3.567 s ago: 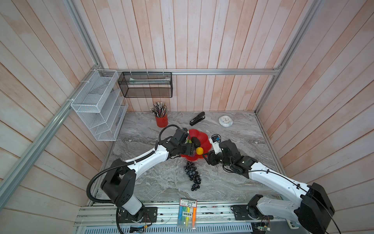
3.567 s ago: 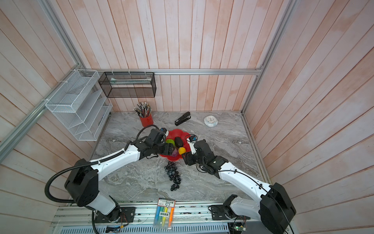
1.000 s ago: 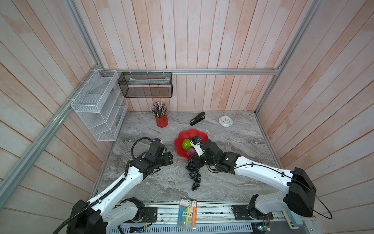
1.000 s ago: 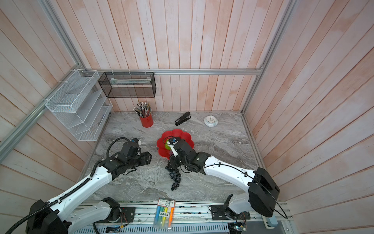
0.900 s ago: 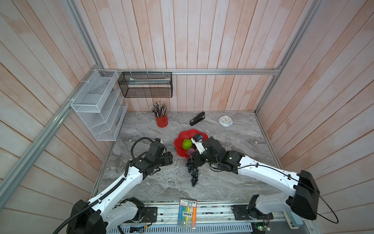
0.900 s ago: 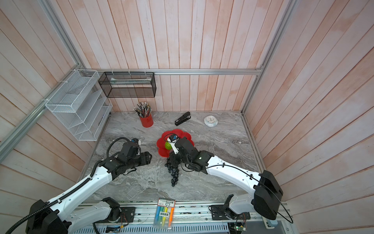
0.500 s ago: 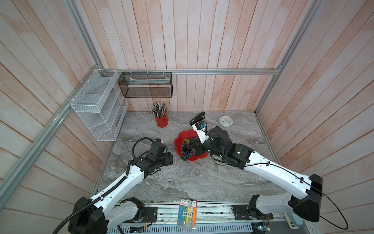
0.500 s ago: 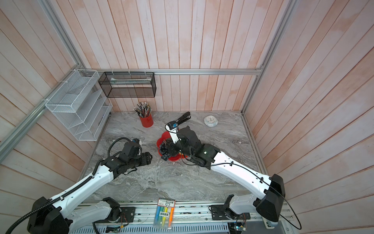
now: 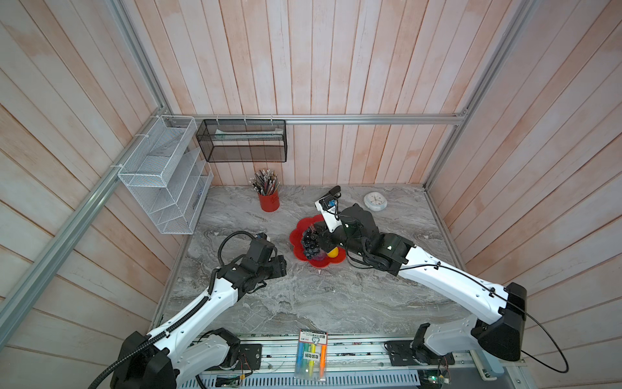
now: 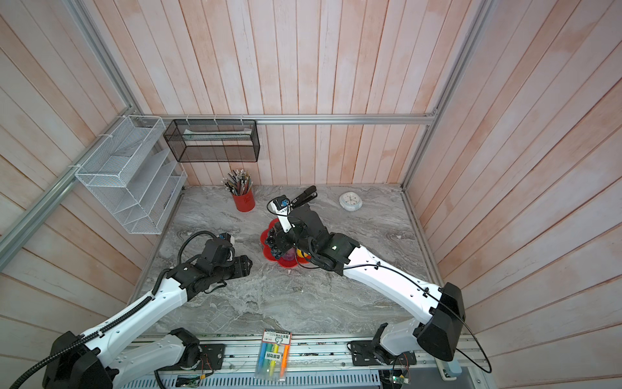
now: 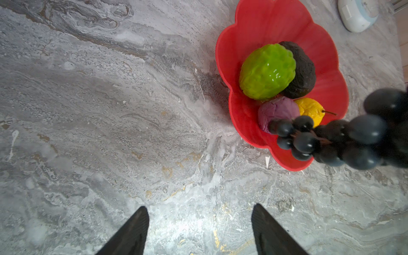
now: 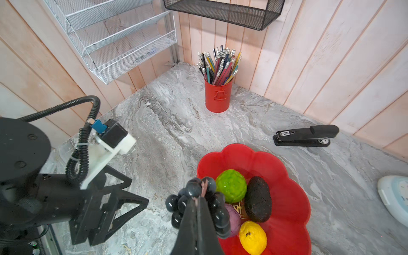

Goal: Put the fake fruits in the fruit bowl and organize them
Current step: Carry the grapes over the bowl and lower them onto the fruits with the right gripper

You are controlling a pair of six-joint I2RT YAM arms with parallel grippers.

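The red scalloped fruit bowl [image 9: 298,232] [image 12: 287,187] holds a bumpy green ball [image 12: 230,185], a dark avocado [image 12: 258,198], a purple ball [image 11: 276,110] and a yellow fruit [image 12: 252,237]. The bunch of dark grapes [image 9: 311,240] [image 12: 194,189] hangs by its stem above the bowl's left rim, and my right gripper [image 12: 197,199] is shut on that stem. My left gripper [image 11: 199,208] [image 9: 281,266] stands open and empty over bare marble to the left of the bowl.
A red pencil cup [image 9: 268,202], a black stapler [image 12: 306,135] and a white clock [image 9: 375,201] sit behind the bowl. A wire rack [image 9: 161,175] and a black mesh basket [image 9: 242,141] hang on the walls. A marker pack [image 9: 311,353] lies at the front edge.
My right gripper has lifted the grapes off the table in front of the bowl and carried them back over the bowl's left rim. The left arm has moved left, away from the bowl.
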